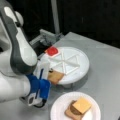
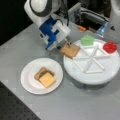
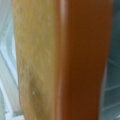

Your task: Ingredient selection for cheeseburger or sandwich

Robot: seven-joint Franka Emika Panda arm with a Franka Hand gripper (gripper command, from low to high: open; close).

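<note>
Open at what seems a toast slice (image 2: 69,50) at the tray (image 2: 100,75) edge, pincer (image 2: 65,44) carries no legible writing

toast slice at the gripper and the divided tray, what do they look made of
Toast slice, at the gripper: likely moulded toy plastic or rubber; the wrist view shows a smooth, slightly glossy brown crust beside a mottled tan face. Divided tray: probably hard white plastic, uniform with raised ribs. Neither is certain.

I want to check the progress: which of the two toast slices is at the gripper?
The toast slice at the divided tray's edge, at the gripper. The other toast slice lies on the white plate under the patty and cheese square.
</note>
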